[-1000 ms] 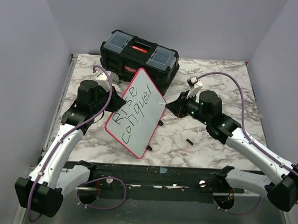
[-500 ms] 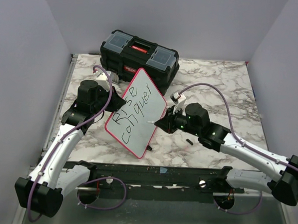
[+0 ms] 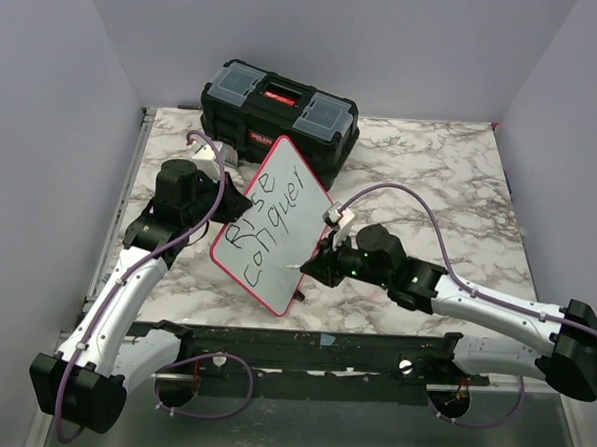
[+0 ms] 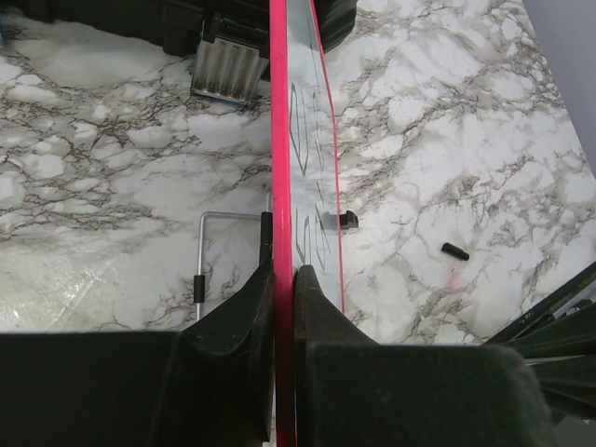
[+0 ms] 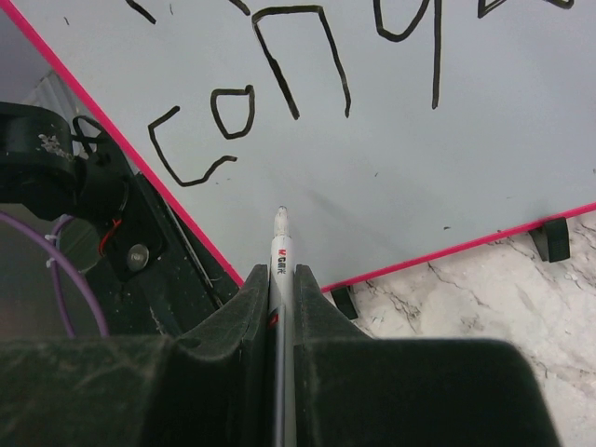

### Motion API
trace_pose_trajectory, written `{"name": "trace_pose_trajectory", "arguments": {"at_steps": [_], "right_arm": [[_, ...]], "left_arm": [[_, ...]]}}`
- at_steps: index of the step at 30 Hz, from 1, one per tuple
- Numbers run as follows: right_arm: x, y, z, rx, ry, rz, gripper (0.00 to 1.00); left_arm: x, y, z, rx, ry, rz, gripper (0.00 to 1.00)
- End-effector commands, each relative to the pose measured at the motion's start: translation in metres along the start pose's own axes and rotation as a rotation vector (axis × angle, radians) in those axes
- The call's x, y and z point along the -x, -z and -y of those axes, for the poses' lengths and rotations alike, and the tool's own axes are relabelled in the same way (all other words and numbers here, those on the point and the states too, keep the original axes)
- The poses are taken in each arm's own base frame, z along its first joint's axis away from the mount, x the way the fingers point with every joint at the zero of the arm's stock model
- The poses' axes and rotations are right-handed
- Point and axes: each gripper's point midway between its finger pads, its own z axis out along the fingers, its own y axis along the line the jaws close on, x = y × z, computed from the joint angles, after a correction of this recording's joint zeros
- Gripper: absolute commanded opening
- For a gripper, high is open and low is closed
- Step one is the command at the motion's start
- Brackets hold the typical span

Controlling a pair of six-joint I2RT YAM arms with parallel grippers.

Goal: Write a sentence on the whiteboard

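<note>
The whiteboard (image 3: 289, 245), white with a pink-red rim, stands tilted on its lower edge in the middle of the marble table. My left gripper (image 3: 226, 194) is shut on its left rim; the left wrist view shows the rim (image 4: 280, 140) edge-on between the jaws (image 4: 284, 275). The sentence (image 3: 267, 220) reads "Rise conquer" in black letters, and part of "conquer" (image 5: 279, 74) shows in the right wrist view. My right gripper (image 3: 312, 267) is shut on a white marker (image 5: 282, 244). Its tip sits at the bare lower part of the whiteboard (image 5: 438, 177), below "con"; contact cannot be told.
A black toolbox (image 3: 280, 107) stands behind the board at the back of the table. A small black marker cap (image 3: 379, 282) lies on the marble right of the board, also in the left wrist view (image 4: 453, 250). A bent metal rod (image 4: 209, 228) lies behind the board. Grey walls surround the table.
My right arm has swung left and toward the near edge, carrying the marker from the board's right rim down to its lower face. The left arm and the board have stayed still.
</note>
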Motion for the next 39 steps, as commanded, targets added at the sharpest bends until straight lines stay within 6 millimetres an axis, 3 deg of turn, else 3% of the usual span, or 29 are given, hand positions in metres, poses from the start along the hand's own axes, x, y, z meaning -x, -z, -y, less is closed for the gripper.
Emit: {"name": "trace_pose_trajectory", "arguments": {"at_steps": [1, 24, 39], "right_arm": [[0.000, -0.010, 0.000, -0.005, 0.028, 0.024, 0.01], [0.006, -0.052, -0.005, 0.001, 0.076, -0.003, 0.01], [-0.011, -0.056, -0.015, 0.025, 0.113, -0.059, 0.01]], "left_arm": [[-0.022, -0.002, -0.015, 0.053, -0.099, -0.091, 0.00], [-0.021, 0.000, -0.015, 0.058, -0.104, -0.081, 0.00], [-0.021, 0.000, -0.016, 0.062, -0.104, -0.080, 0.00]]}}
